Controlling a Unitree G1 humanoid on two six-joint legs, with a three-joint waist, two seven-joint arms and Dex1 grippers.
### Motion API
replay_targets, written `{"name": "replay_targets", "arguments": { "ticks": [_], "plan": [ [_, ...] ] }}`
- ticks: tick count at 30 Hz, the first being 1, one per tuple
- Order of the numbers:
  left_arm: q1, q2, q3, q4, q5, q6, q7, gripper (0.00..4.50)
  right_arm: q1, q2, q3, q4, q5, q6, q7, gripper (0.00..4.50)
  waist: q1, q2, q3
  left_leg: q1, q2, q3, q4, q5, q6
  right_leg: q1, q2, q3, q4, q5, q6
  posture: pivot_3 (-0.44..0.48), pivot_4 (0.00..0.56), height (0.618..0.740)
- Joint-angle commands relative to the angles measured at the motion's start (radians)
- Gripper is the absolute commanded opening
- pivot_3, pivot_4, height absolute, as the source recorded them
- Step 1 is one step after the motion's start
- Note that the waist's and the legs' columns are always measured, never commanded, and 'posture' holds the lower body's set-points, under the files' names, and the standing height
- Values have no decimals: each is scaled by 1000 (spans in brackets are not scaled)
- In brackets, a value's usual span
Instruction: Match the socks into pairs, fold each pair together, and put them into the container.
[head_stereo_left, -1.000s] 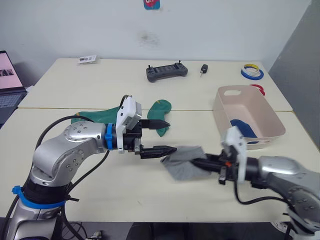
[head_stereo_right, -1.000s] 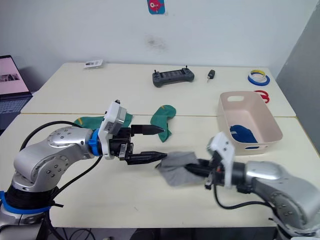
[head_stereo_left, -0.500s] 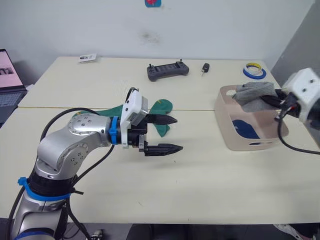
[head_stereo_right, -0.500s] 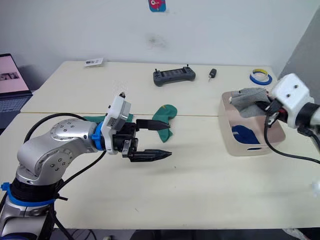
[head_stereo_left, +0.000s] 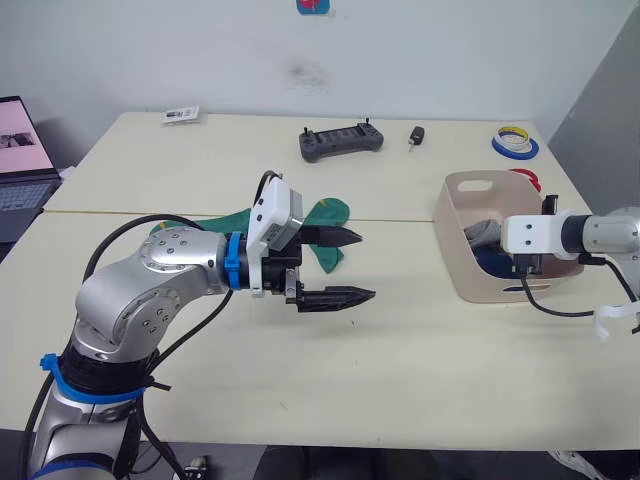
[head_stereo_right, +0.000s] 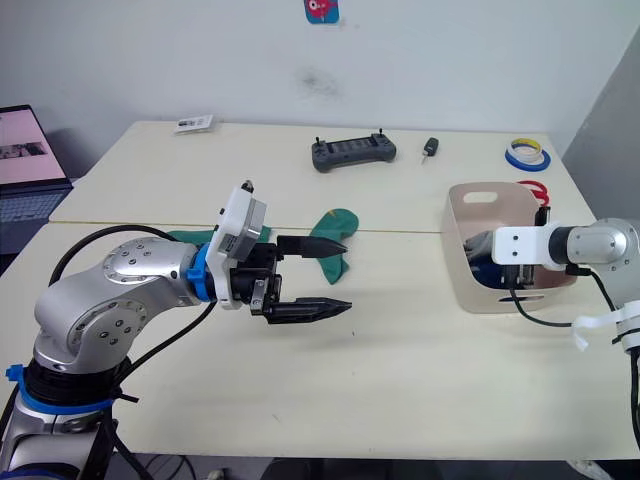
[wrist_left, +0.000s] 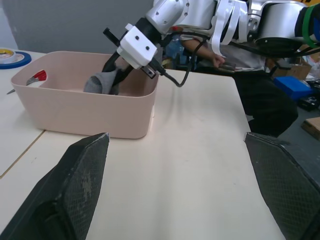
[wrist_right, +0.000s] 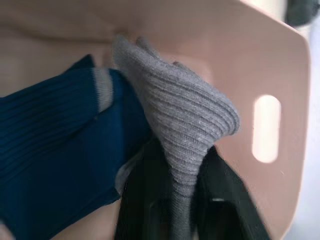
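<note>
- The right gripper (wrist_right: 175, 200) reaches down inside the pale pink rectangular plastic tub (head_stereo_left: 455, 262), which stands on the right side of the cream table (head_stereo_left: 400, 370); its two black fingers (wrist_right: 135, 200) are pressed against a bunched grey ribbed sock (wrist_right: 185, 130) from both sides, so it is gripping that sock.
- The grey sock sits within the tub's walls (a corner of it shows above the rim in the left wrist view), lying against a royal blue ribbed sock (wrist_right: 50, 150) that rests on the tub's floor.
- The left gripper (head_stereo_left: 340, 268) hovers above the table's middle, well apart from the tub, its two black fingers (head_stereo_left: 335, 297) spread wide with nothing between them.
- Behind that gripper, one green sock (head_stereo_right: 335, 245) lies flat on the table, and another green sock (head_stereo_right: 195, 237) shows partly behind the left arm.
- Along the far edge of the table lie a dark grey handheld controller (head_stereo_left: 340, 140), a small black key fob (head_stereo_left: 414, 136), a white label card (head_stereo_left: 180, 115) and a blue-and-yellow tape roll (head_stereo_left: 514, 143); a pair of red-handled scissors sits just behind the tub.
- An open laptop (head_stereo_right: 30, 160) stands at the far left.
</note>
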Motion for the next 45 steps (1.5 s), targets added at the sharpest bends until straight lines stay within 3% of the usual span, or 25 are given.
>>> {"name": "replay_targets", "arguments": {
  "ticks": [1, 5, 11, 19, 25, 31, 35, 38, 43, 45],
  "plan": [
    [-1, -3, 13, -32, 2, -18, 5, 4500, -59, -17, -13, 13, 15, -17, 101, 2102, 0, 0, 0, 0, 0, -1, 1, 0, 0, 0, 0, 0, 1, 0, 0, 0, 150, 740],
    [3, -3, 11, -31, 11, -25, 5, 4500, -92, -51, -25, 11, 25, -3, 213, 3421, 0, 0, 0, 0, 0, -2, 5, 0, 0, 2, 0, 0, 4, 0, 0, 0, 150, 740],
    [9, -3, 11, -28, 19, -33, 5, 4500, -117, -105, -69, -28, 69, 75, 325, 3421, 0, 0, 0, 0, 0, -3, 6, -1, 1, 1, 0, 0, 6, 0, 0, 0, 150, 740],
    [26, 3, 17, -22, 32, -43, -1, 4500, -116, -164, -121, -48, 72, 113, 317, 3421, 0, 1, 0, 0, 0, -3, 6, -2, 3, 1, 0, 0, 7, 0, 0, 0, 150, 740],
    [145, 77, 156, -23, 62, -70, 33, 4500, -81, -170, -241, -73, 146, 172, 232, 3421, -2, 2, 1, 0, 0, -3, 6, -2, 3, 0, 0, 1, 7, 0, 0, 0, 150, 740],
    [448, 98, 402, 41, 213, -226, 104, 4500, 115, 12, -404, -417, 352, 379, 68, 3421, -10, 3, 1, 2, 2, -3, 5, -2, 4, 1, 0, 2, 8, 0, 0, 0, 150, 740],
    [626, 45, 493, 152, 326, -404, 127, 4500, 234, 194, -403, -647, 421, 519, -87, 3421, -1, 3, 1, 1, 1, -4, 5, -2, 4, 0, -1, 2, 8, 0, 0, 0, 150, 740],
    [737, -4, 538, 240, 372, -521, 121, 4500, 394, 339, -314, -814, 401, 579, -203, 3421, 7, 1, 0, 0, 0, -5, 5, -2, 4, 0, -2, 0, 7, 0, 0, 0, 150, 740],
    [841, -42, 576, 264, 363, -576, 115, 4500, 574, 386, -247, -949, 448, 638, -194, 4493, 21, 0, 0, -3, -2, -6, 6, -3, 4, -1, -5, -1, 6, 0, 0, 0, 150, 740],
    [849, -44, 568, 265, 369, -591, 120, 4500, 591, 398, -232, -962, 446, 648, -211, 4493, 20, 0, 0, -1, -2, -5, 6, -3, 4, 0, -5, 0, 6, 1, 1, 0, 150, 740]
  ]
}}
